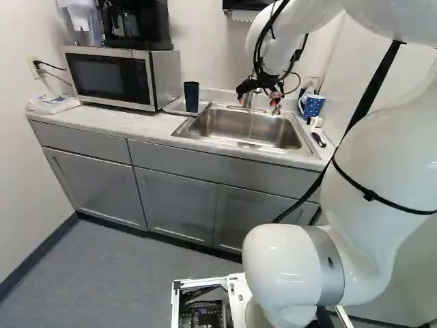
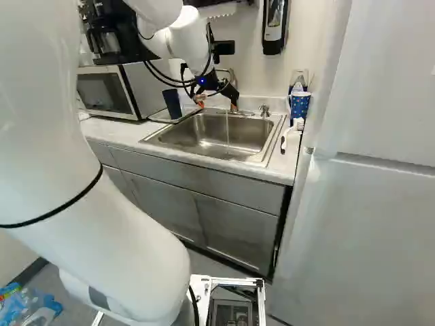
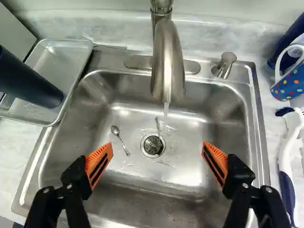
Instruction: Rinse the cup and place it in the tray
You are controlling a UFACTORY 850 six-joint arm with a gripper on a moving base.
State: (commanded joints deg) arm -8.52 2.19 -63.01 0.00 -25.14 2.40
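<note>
Over the sink, my gripper point(image 1: 262, 96) hangs near the faucet in the left base view. In the wrist view the gripper point(image 3: 156, 164) stands wide open with nothing between its orange pads. A dark blue cup point(image 3: 29, 80) stands in the metal tray point(image 3: 71, 49), on the counter beside the sink; the same cup point(image 1: 191, 96) shows next to the microwave. Water runs from the faucet point(image 3: 167, 61) into the sink point(image 3: 185, 178), where a small spoon point(image 3: 120, 140) lies near the drain.
A polka-dot blue mug point(image 2: 300, 104) stands on the counter on the sink's other side, with a white-and-blue brush point(image 3: 286, 161) near it. The microwave point(image 1: 113, 76) sits beyond the tray. A tall white cabinet or fridge point(image 2: 370, 204) rises close at the right of the right base view.
</note>
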